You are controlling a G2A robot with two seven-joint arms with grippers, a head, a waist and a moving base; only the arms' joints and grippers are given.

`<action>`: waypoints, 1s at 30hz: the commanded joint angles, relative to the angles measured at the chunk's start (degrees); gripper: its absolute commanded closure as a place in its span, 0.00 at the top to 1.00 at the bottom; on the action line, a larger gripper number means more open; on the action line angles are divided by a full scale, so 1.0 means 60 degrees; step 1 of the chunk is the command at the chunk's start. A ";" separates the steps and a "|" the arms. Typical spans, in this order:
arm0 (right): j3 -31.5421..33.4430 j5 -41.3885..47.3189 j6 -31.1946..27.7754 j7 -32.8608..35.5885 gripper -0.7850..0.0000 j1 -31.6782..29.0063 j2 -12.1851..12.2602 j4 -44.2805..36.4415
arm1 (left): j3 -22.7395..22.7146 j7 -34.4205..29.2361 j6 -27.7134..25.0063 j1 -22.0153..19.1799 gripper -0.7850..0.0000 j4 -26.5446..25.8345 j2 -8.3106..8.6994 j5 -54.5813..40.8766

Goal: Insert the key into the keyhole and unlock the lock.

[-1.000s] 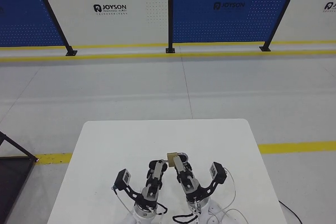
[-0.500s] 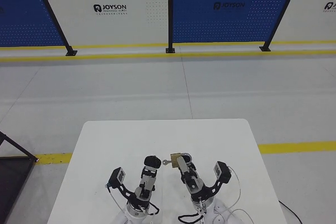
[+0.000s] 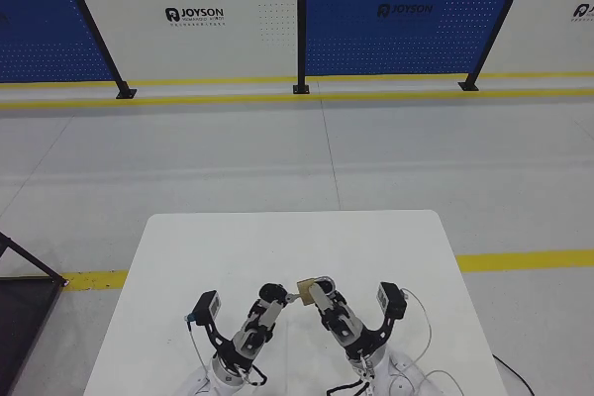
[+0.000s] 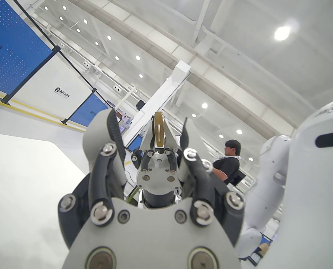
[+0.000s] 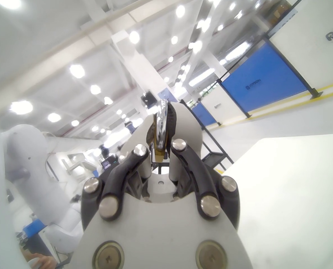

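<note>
1. Since the earlier frame your left gripper has swung back in toward the lock; its fingers stand spread wide, gripping nothing.
2. Your right gripper is clamped on the lock, holding it above the near part of the table; the key sticks out toward your left gripper.
3. Expect a heavy, stiff, slick metal body; take the key by its flat head; it is likely light and easily skewed.
4. Both grippers crowd close together, so fingers may knock; a black frame stands well apart, beside the table.

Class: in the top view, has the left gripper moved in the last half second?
Yes. Against the table, the left gripper has shifted slightly toward the robot and nearer the padlock.
</note>
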 commanded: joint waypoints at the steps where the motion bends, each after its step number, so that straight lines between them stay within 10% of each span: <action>1: 0.0018 0.0061 0.0057 0.0107 0.00 -0.0019 0.0011 -0.0049 | 0.0078 -0.0072 0.0000 -0.0045 0.28 0.0014 0.0091 -0.0085; 30: -0.0122 -0.0063 0.0722 0.0474 0.00 -0.0016 0.0016 -0.0130 | 0.0673 0.0525 0.0000 -0.0424 0.00 0.0257 0.0650 0.0172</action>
